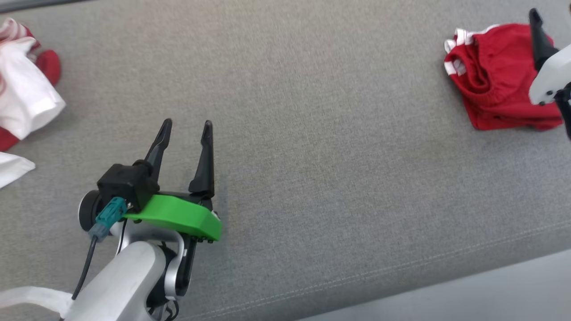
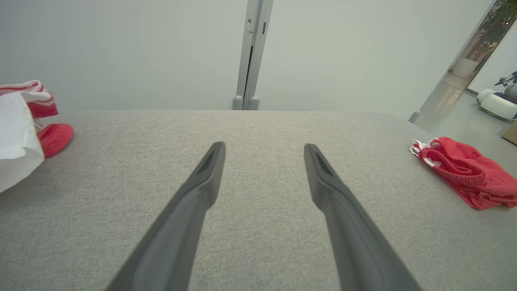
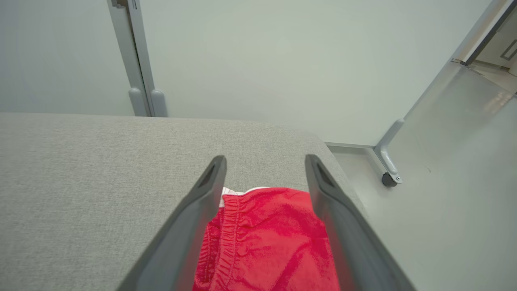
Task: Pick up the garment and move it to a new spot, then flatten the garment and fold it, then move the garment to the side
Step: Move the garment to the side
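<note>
Red garment [image 3: 262, 238] under spread right gripper [image 3: 265, 159].

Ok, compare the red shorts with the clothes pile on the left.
The red shorts are a compact bundle, almost all red; the clothes pile is loose, mostly white. The shorts lie under the open right gripper; the pile lies clear of the left gripper. Both rest on grey fabric.
</note>
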You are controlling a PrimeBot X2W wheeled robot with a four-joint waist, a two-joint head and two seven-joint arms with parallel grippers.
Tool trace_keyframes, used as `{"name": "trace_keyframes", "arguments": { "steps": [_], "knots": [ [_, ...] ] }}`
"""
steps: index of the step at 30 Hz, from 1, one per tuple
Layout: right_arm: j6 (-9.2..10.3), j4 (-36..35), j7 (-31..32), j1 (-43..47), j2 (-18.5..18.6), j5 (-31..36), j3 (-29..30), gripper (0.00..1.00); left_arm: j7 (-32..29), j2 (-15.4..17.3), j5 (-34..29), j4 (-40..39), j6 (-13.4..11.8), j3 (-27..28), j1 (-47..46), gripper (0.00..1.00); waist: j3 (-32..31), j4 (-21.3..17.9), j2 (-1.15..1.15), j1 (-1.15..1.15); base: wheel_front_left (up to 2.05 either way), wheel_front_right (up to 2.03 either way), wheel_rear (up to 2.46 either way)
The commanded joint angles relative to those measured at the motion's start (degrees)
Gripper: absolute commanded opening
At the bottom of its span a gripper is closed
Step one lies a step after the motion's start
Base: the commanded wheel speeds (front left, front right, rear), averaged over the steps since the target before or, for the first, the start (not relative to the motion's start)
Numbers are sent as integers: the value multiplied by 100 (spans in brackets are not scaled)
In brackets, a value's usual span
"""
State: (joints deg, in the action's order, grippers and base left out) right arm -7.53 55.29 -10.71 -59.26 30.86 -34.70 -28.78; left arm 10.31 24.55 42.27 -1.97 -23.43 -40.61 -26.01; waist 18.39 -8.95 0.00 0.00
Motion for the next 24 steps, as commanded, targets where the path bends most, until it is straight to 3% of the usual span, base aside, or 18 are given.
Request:
{"name": "trace_keyframes", "arguments": {
  "steps": [1, 13, 24],
  "knots": [
    [8, -141, -20, 195, -24, -64, -82, 100, 104, 34, 56, 136, 58, 69, 140, 100, -674, 305, 0, 0, 0, 0, 0],
    [8, -1040, -95, 1300, -377, -279, -57, 100, 389, 307, 476, 750, 423, 530, 803, 100, -1592, 787, 0, 0, 0, 0, 0],
    [8, -1827, -116, 2393, -863, 211, 546, 100, 459, 545, 651, 788, 323, 922, 1570, 100, -1920, 934, 0, 0, 0, 0, 0]
  ]
}}
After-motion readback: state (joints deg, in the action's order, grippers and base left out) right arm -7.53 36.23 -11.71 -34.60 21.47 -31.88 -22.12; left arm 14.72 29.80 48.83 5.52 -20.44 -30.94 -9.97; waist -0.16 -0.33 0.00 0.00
